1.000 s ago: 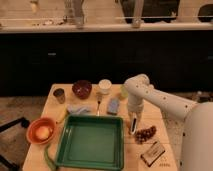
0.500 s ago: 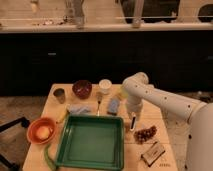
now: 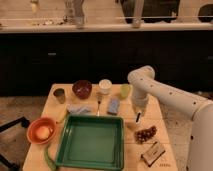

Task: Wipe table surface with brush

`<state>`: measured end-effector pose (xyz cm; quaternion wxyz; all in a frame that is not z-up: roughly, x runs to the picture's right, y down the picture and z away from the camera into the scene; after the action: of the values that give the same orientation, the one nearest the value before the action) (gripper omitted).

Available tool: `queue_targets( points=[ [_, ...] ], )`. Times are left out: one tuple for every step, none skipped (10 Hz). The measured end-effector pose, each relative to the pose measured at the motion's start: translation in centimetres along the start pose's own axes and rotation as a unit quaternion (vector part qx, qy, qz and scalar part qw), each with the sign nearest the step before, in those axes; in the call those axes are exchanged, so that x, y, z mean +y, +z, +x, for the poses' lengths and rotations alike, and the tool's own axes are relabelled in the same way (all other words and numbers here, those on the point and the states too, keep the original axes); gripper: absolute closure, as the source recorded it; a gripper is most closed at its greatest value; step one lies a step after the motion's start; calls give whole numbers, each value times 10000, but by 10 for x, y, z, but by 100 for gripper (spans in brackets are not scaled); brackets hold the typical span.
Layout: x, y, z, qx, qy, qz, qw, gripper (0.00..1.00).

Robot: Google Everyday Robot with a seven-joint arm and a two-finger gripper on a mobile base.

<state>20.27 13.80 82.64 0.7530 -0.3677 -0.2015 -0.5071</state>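
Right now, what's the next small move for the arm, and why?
Probably raise the gripper a little more so the brush clears the table surface. The gripper hangs right of the green tray with its fingers shut, something dark hanging below them, likely the brush, over bare wood; contact is unclear.
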Motion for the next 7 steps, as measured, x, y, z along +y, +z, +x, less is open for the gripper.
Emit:
queue_targets(
  points=[
    [0,-5,3,16,30,-5,10000,100],
    [-2,-8,5,21,30,-14,10000,100],
    [-5,-11,6,30,18,-13,10000,100],
    [-14,-15,2,38,-71,-14,10000,100],
    [-22,-18,-6,52,-190,-20,9998,100],
    [-27,-21,-15,56,-275,-12,9996,100],
    [-25,-22,-24,80,-343,-16,9994,100]
  ],
)
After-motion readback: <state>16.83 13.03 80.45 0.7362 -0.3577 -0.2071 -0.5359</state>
